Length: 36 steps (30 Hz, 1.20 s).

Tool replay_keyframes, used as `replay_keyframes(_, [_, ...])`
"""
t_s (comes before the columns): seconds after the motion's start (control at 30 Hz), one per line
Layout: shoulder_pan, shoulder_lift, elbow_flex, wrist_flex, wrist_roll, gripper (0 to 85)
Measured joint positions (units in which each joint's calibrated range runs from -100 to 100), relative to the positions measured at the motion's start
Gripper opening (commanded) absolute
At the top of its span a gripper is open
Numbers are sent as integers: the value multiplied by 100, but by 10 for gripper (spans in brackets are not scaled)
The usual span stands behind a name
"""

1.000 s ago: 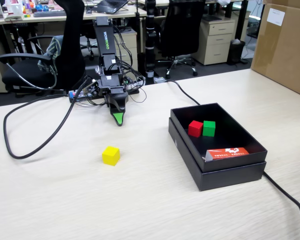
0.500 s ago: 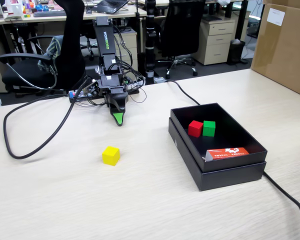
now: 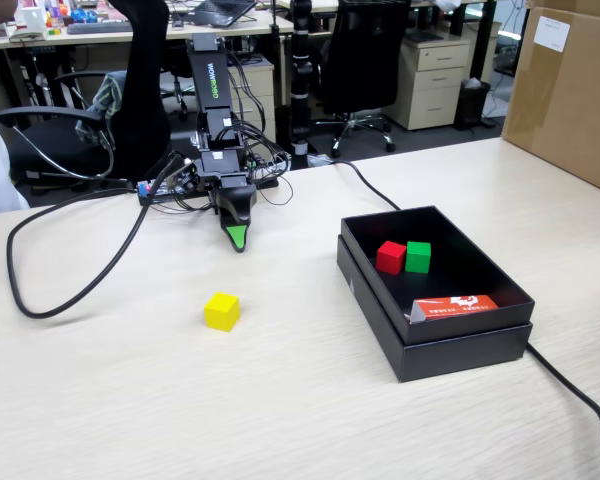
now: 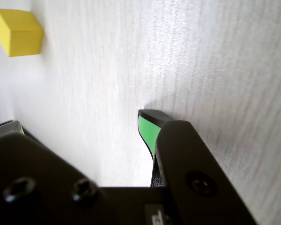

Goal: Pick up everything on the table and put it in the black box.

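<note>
In the fixed view the arm sits folded at the far side of the wooden table [image 3: 130, 400], its gripper [image 3: 238, 238] pointing down with the green-padded tip close to the tabletop and nothing between its jaws; from here the jaws overlap and their spacing is unclear. A yellow cube [image 3: 221, 311] lies alone on the table, nearer the camera than the gripper and well apart from it. To the right stands the black box [image 3: 450, 345], holding a red cube [image 3: 390, 257] touching a green cube [image 3: 418, 256], plus an orange-and-white carton [image 3: 456, 307] leaning against the near wall. In the wrist view the gripper [image 4: 79, 124] shows its fingers spread, with bare table between them, and the yellow cube [image 4: 18, 33] sits in the upper left corner, away from the fingers.
</note>
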Motion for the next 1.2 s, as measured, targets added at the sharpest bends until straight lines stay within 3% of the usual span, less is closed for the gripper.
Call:
replay_keyframes(0.17, [-29, 557, 1607, -1688, 98, 475])
replay_keyframes(0.33, [-122, 1333, 2930, -2609, 200, 473])
replay_keyframes(0.6, [-322, 4194, 6171, -4553, 503, 475])
replay_keyframes(0.83, [-371, 6304, 8079, -5048, 630, 476])
replay_keyframes(1.2, [-376, 8751, 8909, -5048, 645, 477])
